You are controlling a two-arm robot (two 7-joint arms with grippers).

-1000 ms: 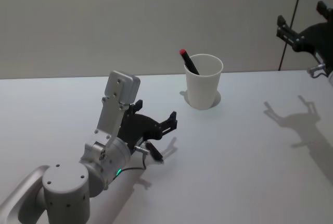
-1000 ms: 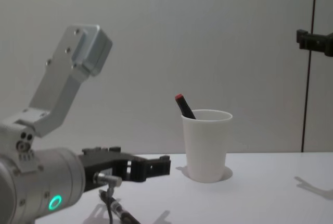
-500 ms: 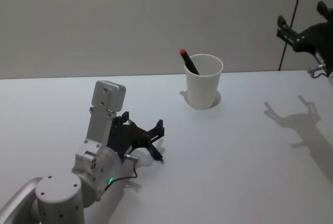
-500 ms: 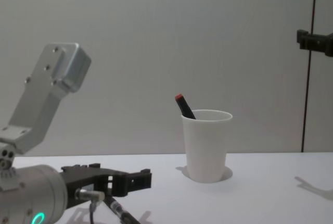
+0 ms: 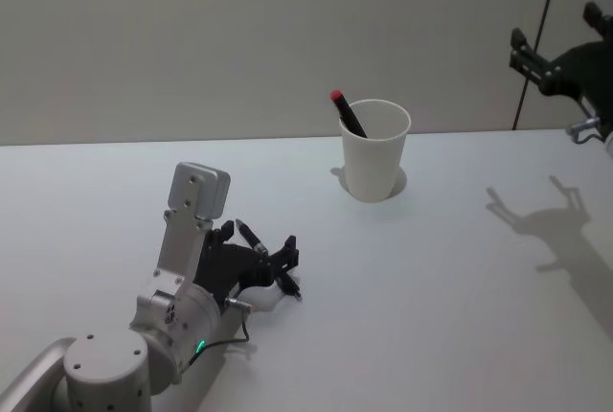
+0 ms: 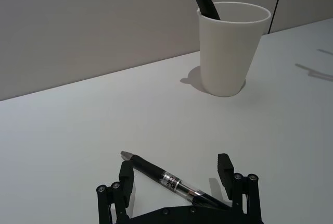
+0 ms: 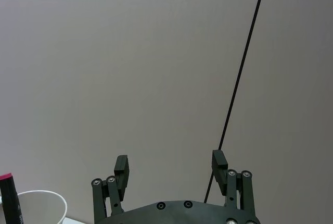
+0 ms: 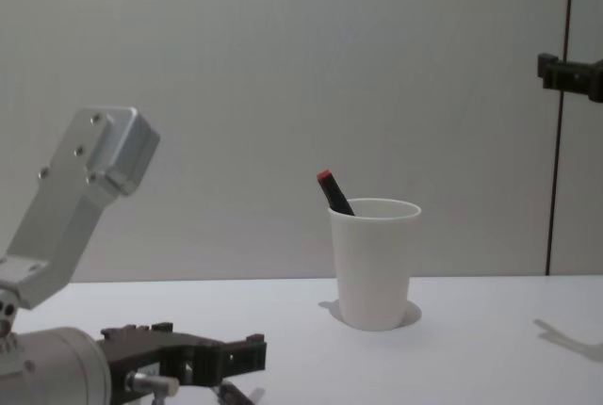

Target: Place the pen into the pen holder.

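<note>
Looks like a bare robot lab: plain white table (image 5: 431, 316), blank wall (image 5: 192, 38)

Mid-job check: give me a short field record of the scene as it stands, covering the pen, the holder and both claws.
pen: black pen with a clear midsection, lying flat on the white table
holder: white paper cup, upright, apart from that pen
in holder: red-tipped dark pen, leaning against the rim
left claw: open, low at the table, one finger either side of the black pen
right claw: open, raised off to the right, holding nothing
status: black pen not yet gripped
</note>
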